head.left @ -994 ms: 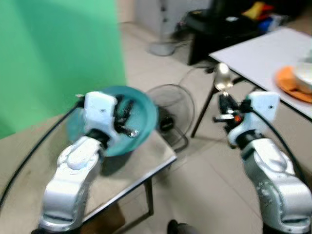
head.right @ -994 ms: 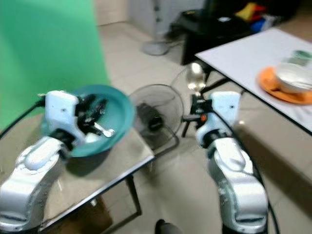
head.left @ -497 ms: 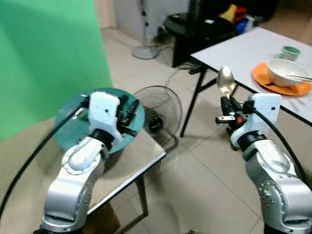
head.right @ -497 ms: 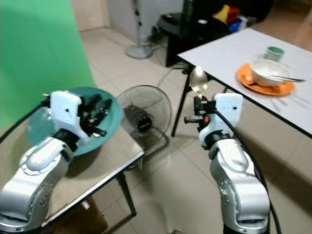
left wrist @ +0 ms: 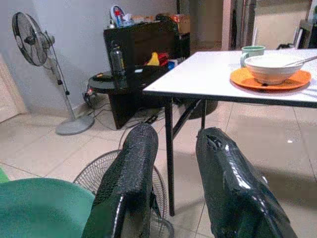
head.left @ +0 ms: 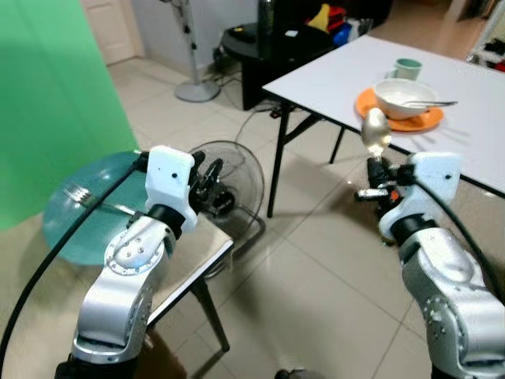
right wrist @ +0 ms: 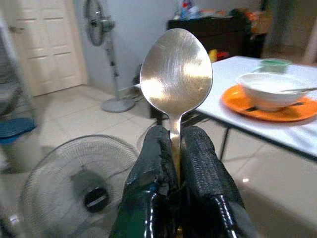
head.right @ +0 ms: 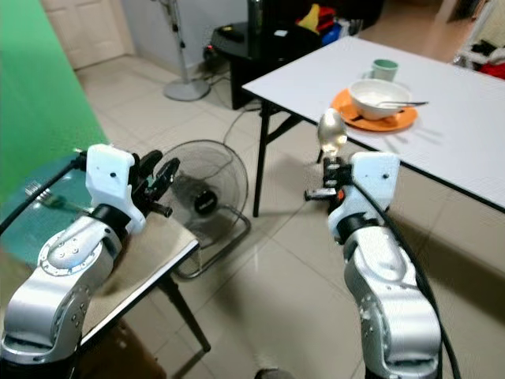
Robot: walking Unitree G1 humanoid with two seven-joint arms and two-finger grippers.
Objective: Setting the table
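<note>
I see bright, even indoor light across both eye views, sharp with no motion blur. The tiled floor [head.left: 316, 260] carries soft sheen and a faint shadow under the white desk [head.left: 465, 79]. In the right wrist view the spoon [right wrist: 176, 74] bowl shows glare and the background is soft; the left end effector [left wrist: 171, 193] fingers look glossy.

Pale tiled floor [head.left: 316, 260] — white table [head.left: 465, 118], black cabinet [left wrist: 143, 54], two fans.

Two silver jointed arms, each with a white boxy wrist housing and a black cable trailing back; gripper fingers [left wrist: 132, 193] are black and textured.
</note>
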